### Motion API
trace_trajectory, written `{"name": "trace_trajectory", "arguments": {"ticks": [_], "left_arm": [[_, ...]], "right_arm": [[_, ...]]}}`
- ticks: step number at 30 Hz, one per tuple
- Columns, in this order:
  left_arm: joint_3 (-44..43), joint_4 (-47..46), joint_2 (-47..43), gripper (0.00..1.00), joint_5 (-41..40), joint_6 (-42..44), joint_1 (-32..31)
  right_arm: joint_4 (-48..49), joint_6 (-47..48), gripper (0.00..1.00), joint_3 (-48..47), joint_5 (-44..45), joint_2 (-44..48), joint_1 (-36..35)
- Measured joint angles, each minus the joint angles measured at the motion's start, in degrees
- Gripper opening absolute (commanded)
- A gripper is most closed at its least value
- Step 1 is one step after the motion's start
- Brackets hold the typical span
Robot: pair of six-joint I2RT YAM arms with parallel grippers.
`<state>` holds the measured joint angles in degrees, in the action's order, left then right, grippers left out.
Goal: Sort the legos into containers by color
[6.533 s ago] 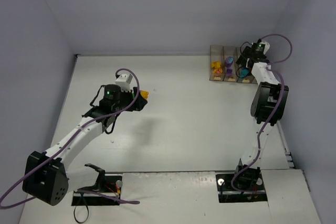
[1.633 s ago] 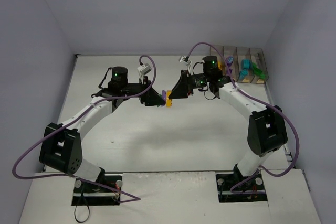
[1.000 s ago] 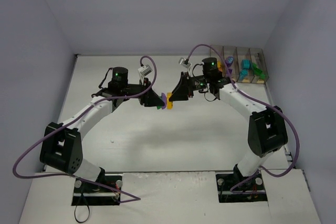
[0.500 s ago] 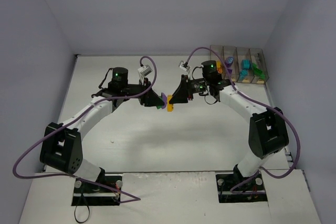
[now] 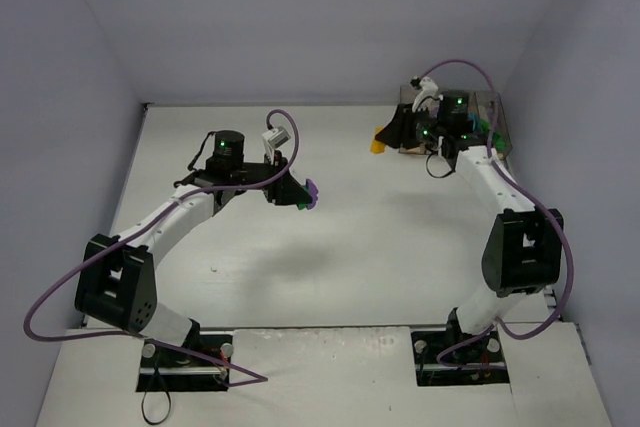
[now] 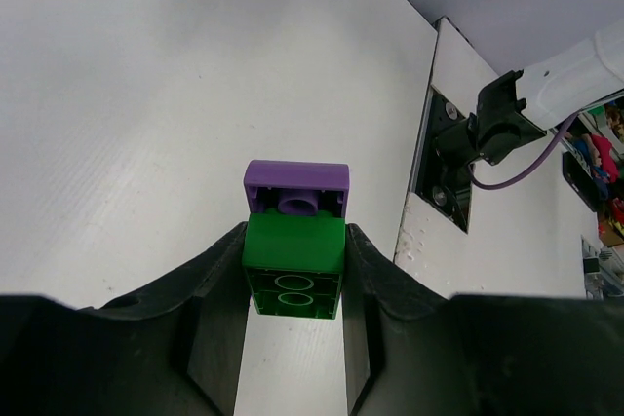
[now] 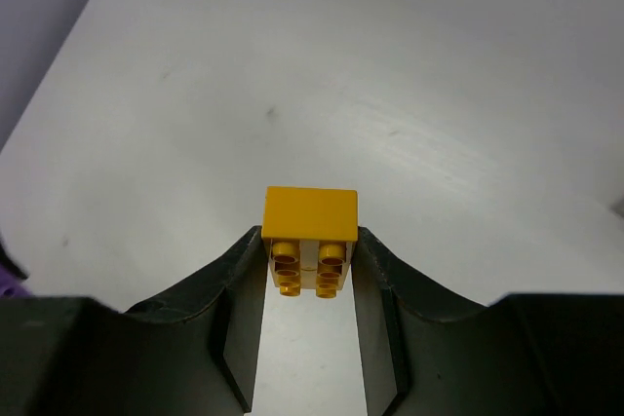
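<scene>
yellow lego (image 7: 309, 209), green lego (image 6: 293, 244), purple lego (image 6: 296, 174): one each in the grippers.

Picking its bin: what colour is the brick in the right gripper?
The brick is yellow-orange; right wrist view shows it best.

We see bright, even overhead light on the white table (image 5: 350, 247), a soft shadow beneath the left arm (image 5: 170, 219); left wrist view sharp, right one blurred, faint glare.
</scene>
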<state>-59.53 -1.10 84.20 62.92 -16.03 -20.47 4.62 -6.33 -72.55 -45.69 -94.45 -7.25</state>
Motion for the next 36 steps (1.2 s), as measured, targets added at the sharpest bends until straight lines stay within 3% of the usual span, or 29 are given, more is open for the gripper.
{"name": "trace_trajectory", "arguments": {"ticks": [10, 14, 24, 33, 36], "left_arm": [[2.14, 0.04, -1.73, 0.00, -0.26, -0.48, 0.00], [2.58, 0.02, -2.64, 0.00, -0.79, -0.90, -0.07], [2.89, 0.44, -3.26, 0.00, -2.54, -1.20, -0.11], [2.89, 0.42, -3.19, 0.00, -3.45, -2.21, -0.48], [2.89, 0.42, -3.19, 0.00, -3.48, -2.25, -0.48]], "right_arm": [[1.11, 1.49, 0.00, -15.28, 24.65, -11.28, 3.58], [4.22, 3.43, 0.00, -20.15, 30.62, -21.09, 3.93], [9.60, 6.16, 0.02, -24.11, 37.35, -29.18, 4.31], [13.11, 6.86, 0.25, -33.59, 37.29, -34.03, 5.70], [12.70, 6.88, 0.39, -37.81, 36.68, -38.14, 6.12]]}}
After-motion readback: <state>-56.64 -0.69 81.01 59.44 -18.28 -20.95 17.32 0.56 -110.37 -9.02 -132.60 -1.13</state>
